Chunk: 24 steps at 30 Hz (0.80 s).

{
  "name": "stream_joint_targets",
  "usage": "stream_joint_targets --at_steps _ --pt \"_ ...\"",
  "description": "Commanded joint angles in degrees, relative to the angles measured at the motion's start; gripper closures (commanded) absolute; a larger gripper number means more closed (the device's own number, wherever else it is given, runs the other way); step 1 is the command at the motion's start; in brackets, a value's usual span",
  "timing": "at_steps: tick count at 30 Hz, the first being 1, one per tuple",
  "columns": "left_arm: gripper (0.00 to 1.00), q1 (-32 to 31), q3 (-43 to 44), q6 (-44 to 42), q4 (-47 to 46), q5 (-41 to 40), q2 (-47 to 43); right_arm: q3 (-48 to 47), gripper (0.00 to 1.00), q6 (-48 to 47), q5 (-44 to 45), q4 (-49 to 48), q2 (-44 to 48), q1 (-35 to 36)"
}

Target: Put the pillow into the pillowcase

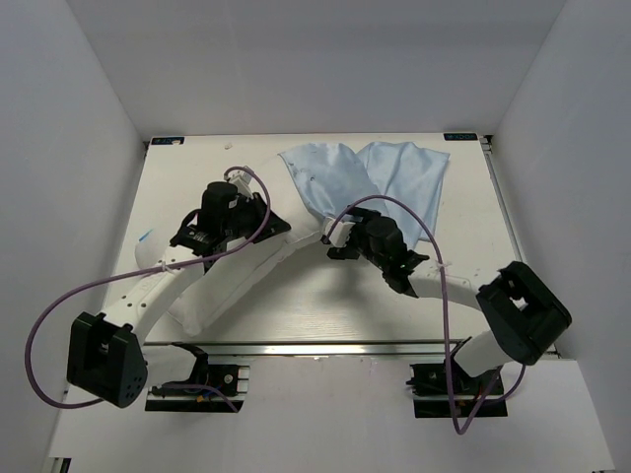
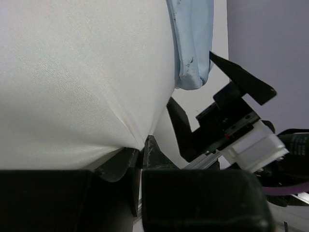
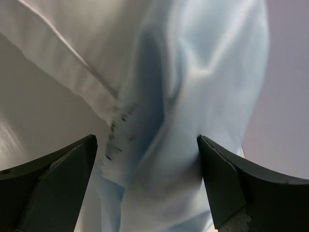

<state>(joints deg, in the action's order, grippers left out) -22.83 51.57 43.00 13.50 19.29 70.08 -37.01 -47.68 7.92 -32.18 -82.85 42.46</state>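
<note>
The white pillow (image 1: pixel 237 281) lies slantwise on the table, its far end tucked into the mouth of the light blue pillowcase (image 1: pixel 394 172) at the back middle. My left gripper (image 1: pixel 274 225) is at the pillow's right edge. In the left wrist view it (image 2: pixel 143 145) is shut on a pinch of the pillow's fabric (image 2: pixel 82 82), with the pillowcase edge (image 2: pixel 193 43) just beyond. My right gripper (image 1: pixel 333 236) is open at the pillowcase mouth. In the right wrist view its jaws (image 3: pixel 145 145) straddle blue pillowcase cloth (image 3: pixel 193 96) with small dark marks on it.
The white table (image 1: pixel 325 305) is boxed in by white walls on the left, right and back. A metal rail (image 1: pixel 325 347) runs along its near edge. Purple cables (image 1: pixel 449 325) loop from both arms. My right gripper shows close by in the left wrist view (image 2: pixel 231 111).
</note>
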Motion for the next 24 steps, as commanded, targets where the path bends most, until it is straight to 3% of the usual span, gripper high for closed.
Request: stream_joint_targets --at_steps 1,7,10,15,20,21,24 --pt "1.0 0.68 4.06 0.68 -2.95 5.75 -0.04 -3.84 0.11 -3.73 -5.53 -3.86 -3.36 -0.44" --pt "1.0 2.26 6.26 0.59 -2.33 11.82 0.84 -8.94 0.11 -2.86 -12.4 -0.6 -8.29 -1.94" --pt "1.0 2.79 7.05 0.24 -1.72 13.67 1.11 -13.25 0.2 -1.19 -13.37 1.07 -11.45 -3.43" --pt "1.0 3.14 8.19 -0.29 -1.28 15.34 1.28 -21.33 0.59 3.2 -18.2 8.27 -13.57 -6.5" --pt "1.0 3.14 11.0 -1.08 -0.14 16.48 2.51 -21.35 0.77 4.0 -24.35 12.32 -10.15 -6.86" --pt "1.0 3.14 11.62 -1.43 0.47 16.57 2.95 -21.34 0.87 4.61 -26.19 13.1 -9.36 -6.86" --pt "1.0 3.32 14.34 -2.57 2.31 17.1 4.18 -21.08 1.0 7.94 -28.3 15.57 -6.29 -6.86"
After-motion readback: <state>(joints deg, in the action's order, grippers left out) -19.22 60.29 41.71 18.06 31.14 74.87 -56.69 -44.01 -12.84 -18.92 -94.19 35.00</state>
